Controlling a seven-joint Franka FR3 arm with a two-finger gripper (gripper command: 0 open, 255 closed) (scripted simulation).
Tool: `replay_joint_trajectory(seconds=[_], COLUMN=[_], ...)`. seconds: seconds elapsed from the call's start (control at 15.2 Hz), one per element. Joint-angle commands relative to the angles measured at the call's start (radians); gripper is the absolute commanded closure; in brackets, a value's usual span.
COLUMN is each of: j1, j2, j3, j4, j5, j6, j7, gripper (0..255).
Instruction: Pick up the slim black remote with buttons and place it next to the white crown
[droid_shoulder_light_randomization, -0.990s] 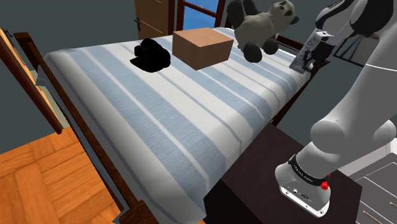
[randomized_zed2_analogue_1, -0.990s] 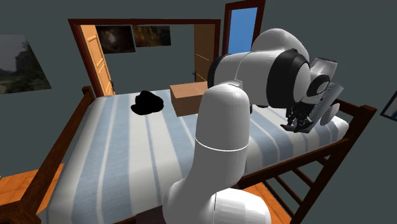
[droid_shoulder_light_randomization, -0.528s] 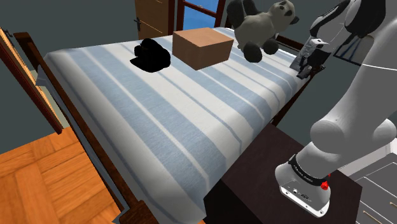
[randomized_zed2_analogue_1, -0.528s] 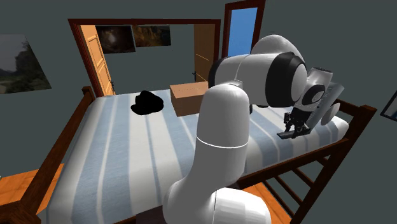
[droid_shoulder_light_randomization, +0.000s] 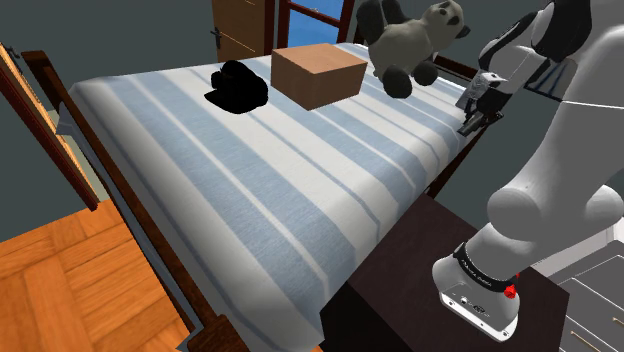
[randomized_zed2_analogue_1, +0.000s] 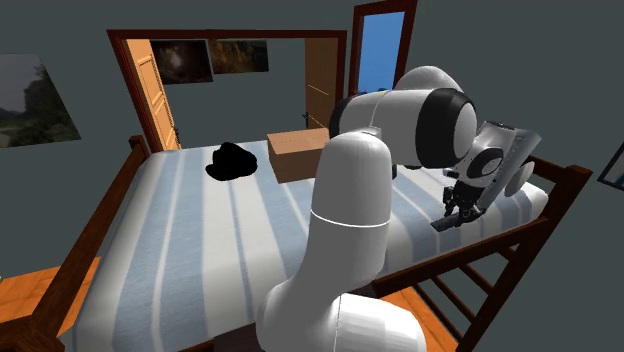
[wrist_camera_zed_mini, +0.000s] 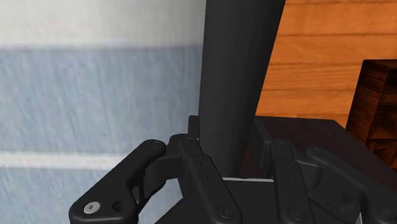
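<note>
We have the remote (wrist_camera_zed_mini: 235, 76) (randomized_zed2_analogue_1: 441, 224) pinched in the gripper (wrist_camera_zed_mini: 238, 175) (randomized_zed2_analogue_1: 455, 207) (droid_shoulder_light_randomization: 476, 108). In the wrist view the fingers (wrist_camera_zed_mini: 191, 165) sit tight on either side of a dark slab that runs straight out from between them. We can't read any buttons on the face we see.

Our landmark is the brown box (droid_shoulder_light_randomization: 318, 75) (randomized_zed2_analogue_1: 293, 155) on the striped bed (droid_shoulder_light_randomization: 250, 210).

- Gripper: well apart from the box, off toward the shoulder view's right, beyond the plush toy (droid_shoulder_light_randomization: 405, 45) that lies near the box on that side.
- Second exterior view: the gripper is to the box's right and lower in frame. The remote pokes down out of the fingers, tilted, with its lower end close over the striped cover. We can't tell whether it touches the cover.
- Black lump (droid_shoulder_light_randomization: 238, 88) (randomized_zed2_analogue_1: 232, 162): just beside the box on the other side, toward the shoulder view's left, with a small gap between them.
- White arm (randomized_zed2_analogue_1: 345, 220): in the second exterior view it rises in front of the box and bends over toward the right.
- Dark stand (droid_shoulder_light_randomization: 400, 285): well apart from the box, at the shoulder view's lower right, off the bed.
- Orange wood floor (droid_shoulder_light_randomization: 70, 290): well apart from the box, at the shoulder view's lower left.
</note>
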Motion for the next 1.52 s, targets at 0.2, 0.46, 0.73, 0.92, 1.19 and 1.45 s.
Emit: replay_joint_trajectory(seconds=[0.2,0.46,0.73,0.92,1.19,1.45], j1=[-0.002,-0.001,-0.002,0.014,0.017,0.017], j2=[0.004,0.005,0.004,-0.052,-0.066,-0.066], j3=[0.001,0.002,0.001,-0.025,-0.030,-0.030], j4=[-0.004,-0.003,-0.004,0.029,0.040,0.040], j5=[0.004,0.004,0.004,-0.047,-0.059,-0.059], j6=[0.006,0.007,0.006,-0.070,-0.091,-0.091], j7=[-0.003,-0.003,-0.004,0.028,0.036,0.036], gripper=[255,0,0,0,0,0])
